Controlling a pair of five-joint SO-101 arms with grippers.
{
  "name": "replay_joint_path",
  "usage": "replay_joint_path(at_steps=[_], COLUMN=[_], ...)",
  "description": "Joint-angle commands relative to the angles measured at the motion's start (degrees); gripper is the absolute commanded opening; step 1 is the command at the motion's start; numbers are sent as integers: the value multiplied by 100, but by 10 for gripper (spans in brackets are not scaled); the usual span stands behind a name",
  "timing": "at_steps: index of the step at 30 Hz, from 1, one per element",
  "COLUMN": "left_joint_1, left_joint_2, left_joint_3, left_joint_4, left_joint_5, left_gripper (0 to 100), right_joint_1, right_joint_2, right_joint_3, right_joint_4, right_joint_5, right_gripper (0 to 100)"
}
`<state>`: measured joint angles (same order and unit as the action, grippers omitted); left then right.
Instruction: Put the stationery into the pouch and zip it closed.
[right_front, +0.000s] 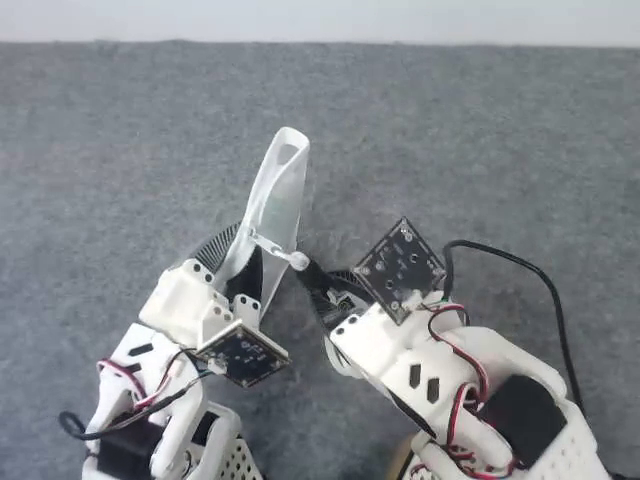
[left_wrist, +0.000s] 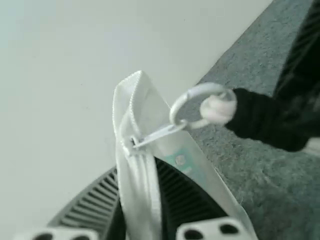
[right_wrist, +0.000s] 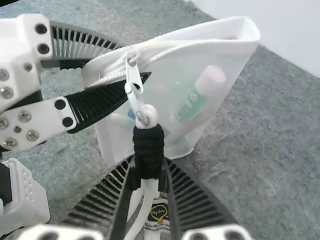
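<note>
Two jaws clamped | left: pouch (right_front: 276, 200) | right: zip cord (right_wrist: 148, 150) | pouch long axis upright

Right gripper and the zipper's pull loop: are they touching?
Touching. Right wrist view shows the right gripper with jaws closed on the pull loop of the pouch.

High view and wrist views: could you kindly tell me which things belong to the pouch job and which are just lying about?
Belong to the job:
pouch, held in the left gripper's jaws
zipper pull
black cord on the pull, held in the right gripper's jaws
stationery inside the pouch

Just there:
grey mat
black cable on the right arm
</note>
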<state>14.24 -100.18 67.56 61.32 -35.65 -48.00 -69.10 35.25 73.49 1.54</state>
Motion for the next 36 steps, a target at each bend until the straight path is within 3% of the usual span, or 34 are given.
replay_joint_path(at_steps=[1,6,12,22,29,36], left_joint_1=[413,633,615,651,659,659], left_joint_2=[-44,-44,-44,-44,-44,-44], left_joint_3=[-40,-40,-31,-22,-22,-22], left_joint_4=[501,624,624,633,624,624], left_joint_5=[-88,255,440,598,598,598], left_gripper=[9,9,9,9,9,9], right_joint_1=[110,-40,-330,-356,-356,-356], right_joint_2=[-92,-92,-101,-101,-101,-101], right_joint_3=[0,589,993,1064,1758,1802], right_joint_4=[31,-303,-620,-1024,-1991,-2105], right_joint_5=[97,53,-237,-325,-308,-308], right_gripper=[5,20,222,192,191,188])
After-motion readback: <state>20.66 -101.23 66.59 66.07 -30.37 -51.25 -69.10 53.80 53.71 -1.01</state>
